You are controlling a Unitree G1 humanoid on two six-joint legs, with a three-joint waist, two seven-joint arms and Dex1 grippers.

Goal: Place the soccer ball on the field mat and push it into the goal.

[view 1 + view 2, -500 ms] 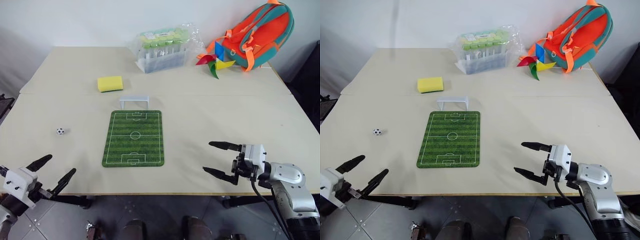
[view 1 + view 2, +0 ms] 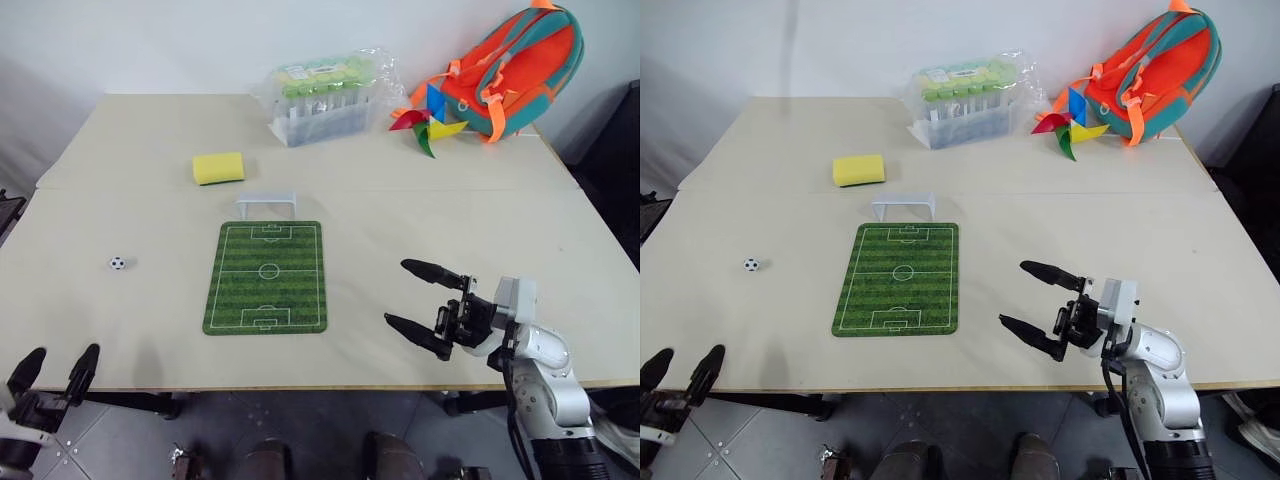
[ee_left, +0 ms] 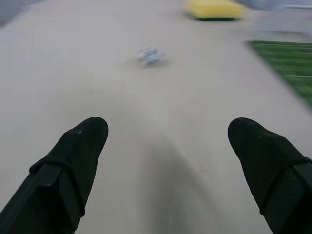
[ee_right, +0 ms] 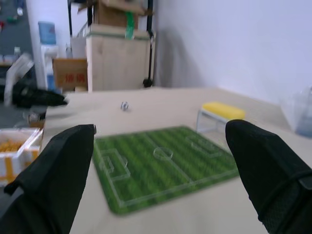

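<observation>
Looking over the big tan table (image 2: 420,210), we see everything laid out. At the upper right of the frame lies an orange and teal backpack (image 2: 510,65) with a bright pinwheel (image 2: 428,122) beside it. At the top middle sits a clear bag of tubes (image 2: 325,95) with green caps. Its label is too small for us to read, and we can read no other words anywhere.

In the middle lies the green field mat (image 2: 267,277) with its white lines. The little white goal (image 2: 266,204) stands at the mat's far end, just touching it or almost. A yellow sponge (image 2: 219,167) sits a bit past the goal, toward the upper left.

Our right gripper (image 2: 420,300) hangs above the table at the lower right of the frame, its two black fingers spread wide and holding nothing. Our left gripper (image 2: 55,368) is at the lower left corner, off the table's near edge, fingers spread wide too and empty.

The soccer ball (image 2: 118,263) is the smallest thing. It rests on the bare table at the left middle of the frame, well apart from the mat.

We think the job now is to fetch the ball. The left gripper is nearer, so we should bring it straight at the ball, one finger on each side, and close gently. The ball is tiny and round, so a bump could make it roll away.
</observation>
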